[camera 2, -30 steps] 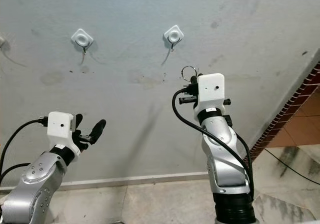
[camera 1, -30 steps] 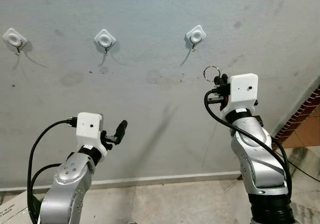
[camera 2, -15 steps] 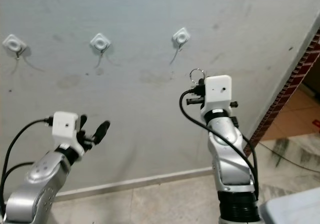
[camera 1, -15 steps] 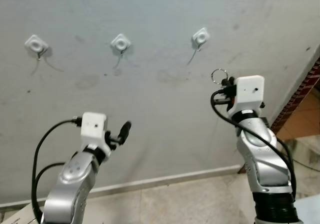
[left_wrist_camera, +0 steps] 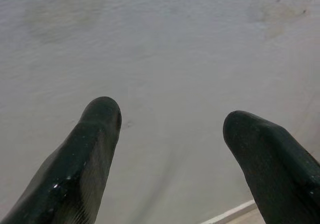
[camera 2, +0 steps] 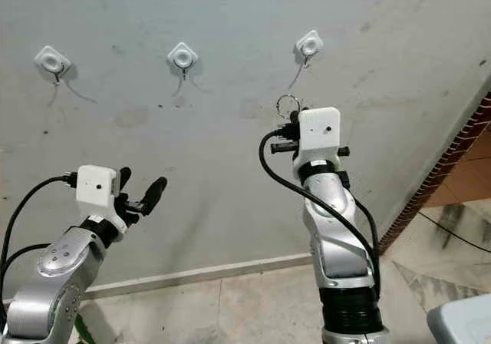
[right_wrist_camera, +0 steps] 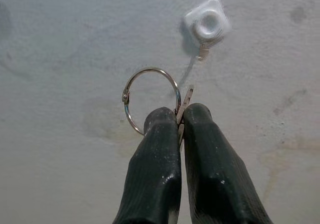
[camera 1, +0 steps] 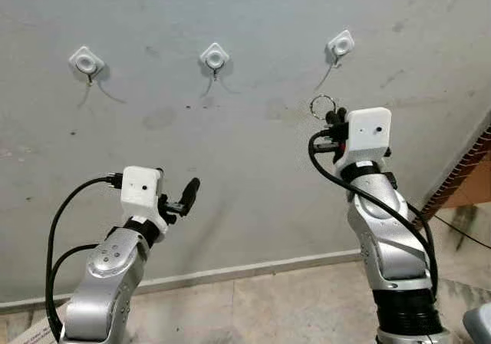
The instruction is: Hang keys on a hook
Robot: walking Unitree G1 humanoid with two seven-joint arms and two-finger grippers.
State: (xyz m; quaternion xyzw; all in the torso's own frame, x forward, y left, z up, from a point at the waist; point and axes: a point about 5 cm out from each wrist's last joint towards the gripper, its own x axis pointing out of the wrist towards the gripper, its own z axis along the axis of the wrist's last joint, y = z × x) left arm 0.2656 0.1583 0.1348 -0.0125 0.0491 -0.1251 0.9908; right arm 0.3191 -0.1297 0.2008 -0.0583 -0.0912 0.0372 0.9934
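Three white, diamond-shaped hooks sit in a row on a stained, mottled grey wall [camera 1: 253, 144]: a left hook [camera 1: 86, 60], a middle hook [camera 1: 215, 55] and a right hook [camera 1: 341, 44], each with a small metal prong hanging under its pad. Below them the wall meets a pale skirting strip [camera 1: 253, 269] and a worn tile floor [camera 2: 253, 305], and at about 3 o'clock a band of red brick [camera 1: 460, 175] runs down the corner. The right gripper [right_wrist_camera: 179, 119] is raised toward the wall, its two rubbery black fingers pinched together on the keys [right_wrist_camera: 184, 101], of which little more than a thin metal sliver shows between the tips. A round wire ring [right_wrist_camera: 150, 100] stands out from the fingertips at roughly 11 o'clock, free of the wall as far as I can tell. The right hook lies at about 1 o'clock from the ring, near but not touching it, with nothing between them. The key's shape and teeth are hidden by the fingers. The left gripper [left_wrist_camera: 170, 129] hangs lower, at about 8 o'clock in the scene, its fingers spread well apart and empty, pointed at bare wall. Black cables [camera 1: 54, 236] loop from both wrists' white camera blocks [camera 1: 368, 133].
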